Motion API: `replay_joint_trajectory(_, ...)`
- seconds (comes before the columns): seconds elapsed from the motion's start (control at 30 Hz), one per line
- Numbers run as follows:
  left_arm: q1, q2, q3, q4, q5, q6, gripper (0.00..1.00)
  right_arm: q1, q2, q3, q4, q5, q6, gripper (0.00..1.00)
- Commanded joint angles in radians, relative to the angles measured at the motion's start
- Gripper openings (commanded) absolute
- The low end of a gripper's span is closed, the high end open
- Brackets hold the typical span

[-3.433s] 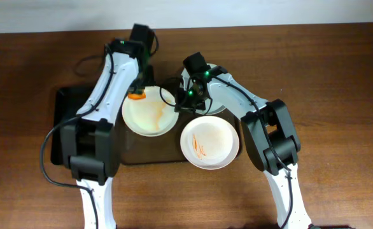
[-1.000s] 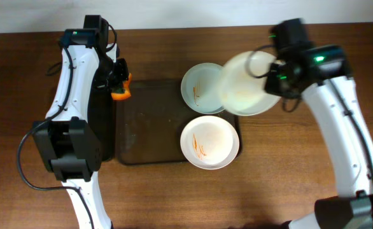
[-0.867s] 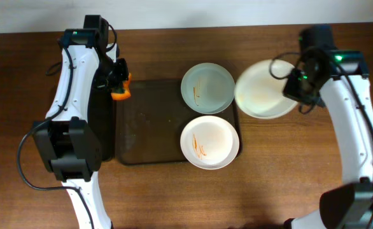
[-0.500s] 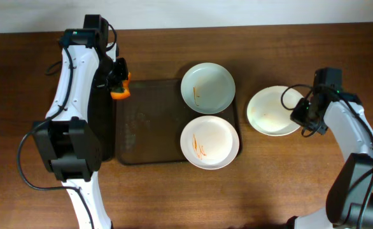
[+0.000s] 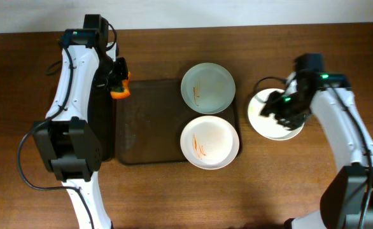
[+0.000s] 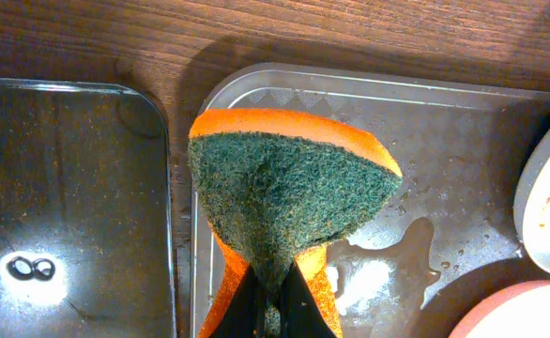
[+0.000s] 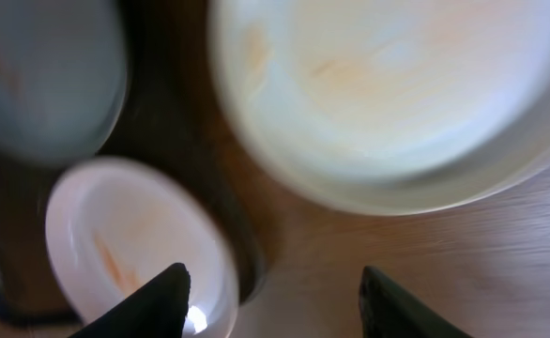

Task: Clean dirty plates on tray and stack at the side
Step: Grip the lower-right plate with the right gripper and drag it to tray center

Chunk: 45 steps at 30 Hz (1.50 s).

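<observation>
Currently, sponge (image 6: 289, 202) is clamped by left gripper (image 6: 273, 293); plate (image 7: 397, 84) could be clipped by spread, empty right gripper (image 7: 275, 286), if low.

Overhead looks down; close left-wrist view shares tray (image 5: 149, 130).

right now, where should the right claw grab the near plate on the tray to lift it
Probably pinch the rim at the right edge of the near plate, coming in low from the right with the open right claw. It lies flat and shallow, so only the lip offers a hold. That edge sits at the tray's right rim, and the far plate crowds the far side.
</observation>
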Motion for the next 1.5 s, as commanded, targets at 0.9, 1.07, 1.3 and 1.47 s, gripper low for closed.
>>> replay_joint_trajectory(0.9, -0.005, -0.005, 0.012, -0.013, -0.020, 0.019, 0.00, 0.532, 0.019, -0.356, 0.659, 0.113, 0.473, 0.04)
replay_joint_trajectory(1.07, -0.005, -0.005, 0.012, -0.009, -0.020, 0.019, 0.00, 0.650, 0.022, -0.356, 0.867, 0.369, 0.549, 0.04)
replay_joint_trajectory(1.3, -0.005, -0.005, 0.012, -0.005, -0.020, 0.019, 0.00, 0.680, 0.109, -0.356, 0.868, 0.252, 0.549, 0.04)
replay_joint_trajectory(1.47, -0.005, -0.005, 0.012, 0.005, -0.020, 0.020, 0.00, 0.676, 0.115, -0.299, 0.831, 0.208, 0.352, 0.40)
